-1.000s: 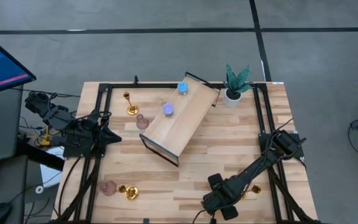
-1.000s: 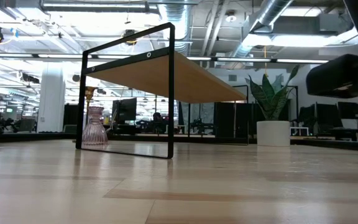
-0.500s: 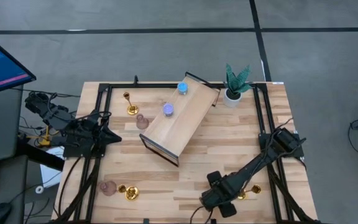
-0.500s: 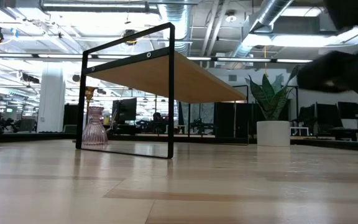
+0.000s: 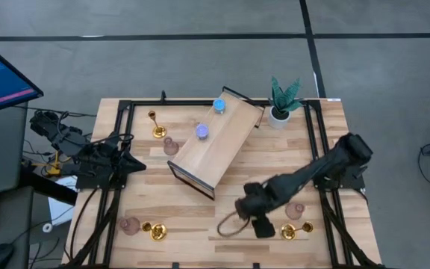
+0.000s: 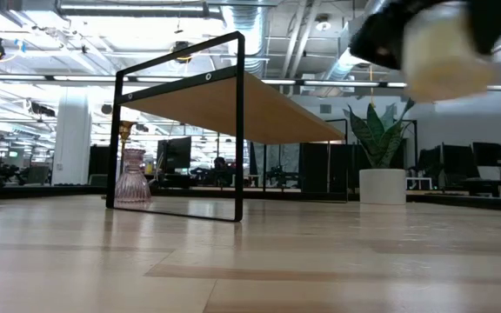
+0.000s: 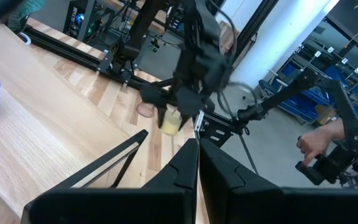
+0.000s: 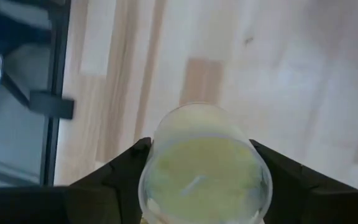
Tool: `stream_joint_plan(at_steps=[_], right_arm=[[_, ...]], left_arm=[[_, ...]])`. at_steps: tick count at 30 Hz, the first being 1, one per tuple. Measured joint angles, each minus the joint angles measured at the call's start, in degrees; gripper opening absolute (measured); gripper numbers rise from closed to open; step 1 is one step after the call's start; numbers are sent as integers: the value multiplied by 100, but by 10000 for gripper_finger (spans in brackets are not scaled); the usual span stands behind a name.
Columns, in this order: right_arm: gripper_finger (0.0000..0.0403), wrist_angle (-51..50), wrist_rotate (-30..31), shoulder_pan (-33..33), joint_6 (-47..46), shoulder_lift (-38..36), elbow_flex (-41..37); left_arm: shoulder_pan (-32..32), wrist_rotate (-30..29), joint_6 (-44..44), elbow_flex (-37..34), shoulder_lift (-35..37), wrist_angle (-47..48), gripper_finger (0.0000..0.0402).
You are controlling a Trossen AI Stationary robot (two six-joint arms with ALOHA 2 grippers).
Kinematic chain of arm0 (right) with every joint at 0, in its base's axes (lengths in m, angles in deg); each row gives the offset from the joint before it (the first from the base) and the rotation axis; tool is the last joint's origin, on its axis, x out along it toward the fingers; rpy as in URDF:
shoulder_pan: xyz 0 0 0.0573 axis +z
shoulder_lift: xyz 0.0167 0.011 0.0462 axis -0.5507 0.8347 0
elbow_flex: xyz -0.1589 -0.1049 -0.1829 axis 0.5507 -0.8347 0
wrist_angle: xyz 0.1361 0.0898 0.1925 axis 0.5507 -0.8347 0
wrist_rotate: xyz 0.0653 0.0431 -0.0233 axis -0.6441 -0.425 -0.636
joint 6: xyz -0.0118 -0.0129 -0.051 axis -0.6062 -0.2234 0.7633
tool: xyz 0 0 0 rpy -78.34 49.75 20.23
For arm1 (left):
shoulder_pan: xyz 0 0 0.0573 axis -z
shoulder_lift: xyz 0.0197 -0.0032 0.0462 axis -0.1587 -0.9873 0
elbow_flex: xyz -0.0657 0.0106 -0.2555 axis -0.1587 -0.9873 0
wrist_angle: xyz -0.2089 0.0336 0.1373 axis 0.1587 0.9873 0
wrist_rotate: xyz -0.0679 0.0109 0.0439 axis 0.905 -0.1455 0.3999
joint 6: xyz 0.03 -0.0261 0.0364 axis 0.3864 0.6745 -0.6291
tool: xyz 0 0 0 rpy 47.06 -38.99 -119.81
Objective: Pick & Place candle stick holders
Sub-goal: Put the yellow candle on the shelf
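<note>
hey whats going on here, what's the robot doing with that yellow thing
The right gripper holds a small yellow candle holder and carries it in the air above the near right part of the table. A blue holder and a violet holder already stand on the raised wooden shelf. Gold and pink holders sit on the table around it. The left gripper is shut, holds nothing and waits at the table's left edge.
</note>
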State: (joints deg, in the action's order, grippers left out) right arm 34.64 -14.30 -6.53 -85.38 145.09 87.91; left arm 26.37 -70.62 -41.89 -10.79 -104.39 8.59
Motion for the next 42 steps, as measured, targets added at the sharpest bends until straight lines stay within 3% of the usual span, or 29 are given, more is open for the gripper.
stream_joint_plan(at_steps=[7,22,34,42], right_arm=[[225,-232,255,-636,252,-467,187],[223,-532,954,-1739,1306,-447,1758],[223,716,1038,-2570,1625,-305,1869],[224,1390,859,-2707,1632,271,2016]], left_arm=[[-1,0,0,0,0,-2,13],[1,-176,-2,-1,0,-2,13],[0,-230,-277,0,1,-2,13],[-2,-1002,-776,-313,217,-50,8]])
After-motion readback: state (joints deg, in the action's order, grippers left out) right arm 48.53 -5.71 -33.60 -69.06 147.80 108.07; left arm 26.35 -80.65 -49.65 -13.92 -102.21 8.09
